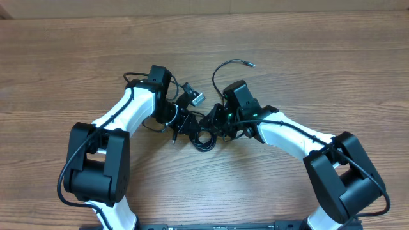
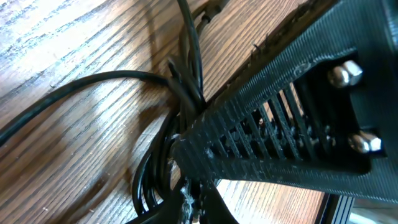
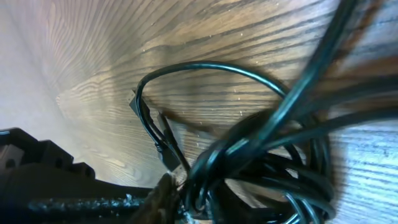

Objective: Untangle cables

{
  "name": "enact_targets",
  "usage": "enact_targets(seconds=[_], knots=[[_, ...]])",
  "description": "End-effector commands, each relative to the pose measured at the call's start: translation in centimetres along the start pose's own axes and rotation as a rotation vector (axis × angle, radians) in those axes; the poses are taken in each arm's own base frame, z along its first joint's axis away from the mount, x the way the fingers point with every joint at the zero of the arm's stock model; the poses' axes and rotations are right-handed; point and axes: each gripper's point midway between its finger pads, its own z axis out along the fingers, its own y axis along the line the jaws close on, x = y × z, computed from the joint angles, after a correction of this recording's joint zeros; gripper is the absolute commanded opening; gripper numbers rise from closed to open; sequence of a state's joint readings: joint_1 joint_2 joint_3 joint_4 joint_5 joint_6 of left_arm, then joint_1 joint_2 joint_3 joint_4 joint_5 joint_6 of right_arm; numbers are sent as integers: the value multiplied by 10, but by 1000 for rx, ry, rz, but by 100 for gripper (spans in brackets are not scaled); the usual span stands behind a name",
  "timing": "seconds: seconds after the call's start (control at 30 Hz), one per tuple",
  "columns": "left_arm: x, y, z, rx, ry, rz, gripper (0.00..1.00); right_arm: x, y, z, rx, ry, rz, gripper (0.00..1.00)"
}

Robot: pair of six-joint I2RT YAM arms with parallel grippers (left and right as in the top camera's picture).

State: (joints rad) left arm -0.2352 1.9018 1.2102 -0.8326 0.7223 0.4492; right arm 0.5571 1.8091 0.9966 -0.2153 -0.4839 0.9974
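The cables (image 1: 204, 136) are thin black cords bunched in a knot at the table's middle, between both arms. One free end with a small plug (image 1: 246, 63) arcs away toward the back. My left gripper (image 1: 183, 122) comes at the knot from the left and is shut on the cables (image 2: 181, 93), whose strands run down into its tips (image 2: 199, 205). From the right, my right gripper (image 1: 215, 121) is closed around a thick bunch of loops (image 3: 261, 143), which hides the gap at its tips (image 3: 186, 199). The two grippers almost touch.
A grey camera is mounted on the left gripper. The right gripper's ribbed black finger (image 2: 280, 124) fills much of the left wrist view. Thicker arm wires run along both white arms. Bare wooden table (image 1: 319, 57) surrounds the knot.
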Motion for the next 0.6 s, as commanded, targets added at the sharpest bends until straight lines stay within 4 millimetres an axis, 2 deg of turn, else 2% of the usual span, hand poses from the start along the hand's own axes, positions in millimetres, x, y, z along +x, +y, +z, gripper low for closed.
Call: enact_targets(seconds=[0.0, 0.03, 0.17, 0.3, 0.37, 0.4, 0.43, 0.47, 0.5, 0.57], knots=[[-3, -3, -5, -11, -15, 29, 4, -5, -8, 0, 47, -40, 10, 10], [0, 3, -5, -46, 1, 5, 4, -9, -17, -1, 89, -66, 20, 9], [4, 11, -6, -96, 23, -25, 4, -16, -26, -2, 132, -112, 26, 4], [6, 16, -7, -127, 35, -49, 4, -23, -36, -5, 185, -163, 32, 4], [6, 16, -7, -127, 35, -53, 4, -23, -36, -5, 185, -163, 32, 9], [6, 16, -7, -124, 34, -53, 4, -23, -36, -5, 185, -162, 32, 15], [5, 13, -6, -108, 27, -57, 14, -23, -36, -5, 184, -162, 32, 22], [3, 9, -6, -82, 19, -58, 23, -23, -36, -5, 184, -162, 32, 23], [1, 1, -5, -37, 3, -59, 36, -24, -35, -5, 182, -164, 31, 25], [0, -3, -4, -24, 1, -55, 37, -25, -34, -5, 177, -167, 29, 25]])
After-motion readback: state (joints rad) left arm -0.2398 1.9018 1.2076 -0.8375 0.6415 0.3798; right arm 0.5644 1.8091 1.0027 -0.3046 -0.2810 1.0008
